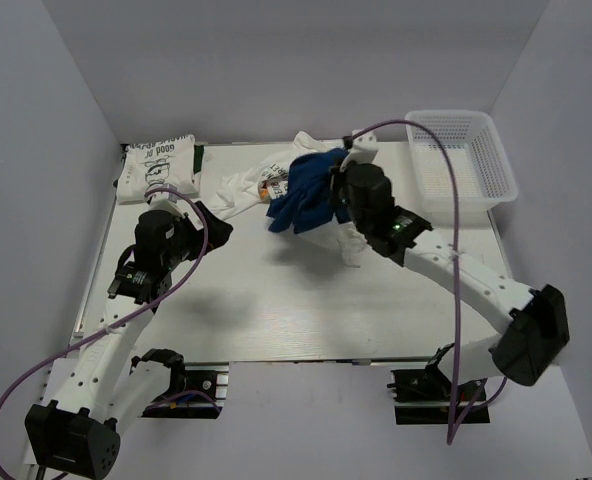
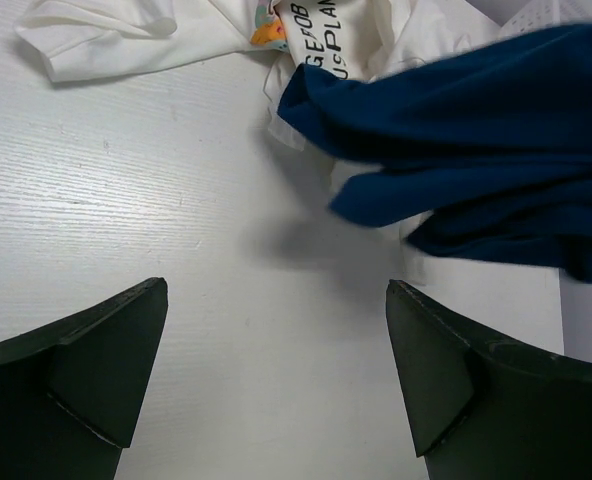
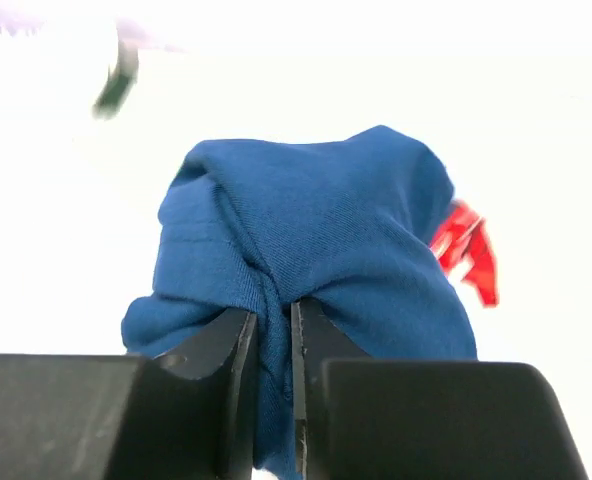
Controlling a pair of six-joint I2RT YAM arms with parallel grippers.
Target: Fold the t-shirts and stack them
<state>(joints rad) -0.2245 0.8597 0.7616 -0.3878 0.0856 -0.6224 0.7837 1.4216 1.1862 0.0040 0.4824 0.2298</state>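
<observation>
Your right arm stretches forward over the tabletop (image 1: 276, 300), wrist raised. The right fingers (image 3: 231, 350) are clamped on a bunched fold of the blue tee (image 1: 301, 195), which hangs above the crumpled white tees (image 1: 246, 185) at far centre. Your left arm is bent, wrist low. The left fingers (image 2: 106, 350) are spread wide, gripping nothing, and point at the tees. A folded tee (image 1: 158, 165) lies far left.
</observation>
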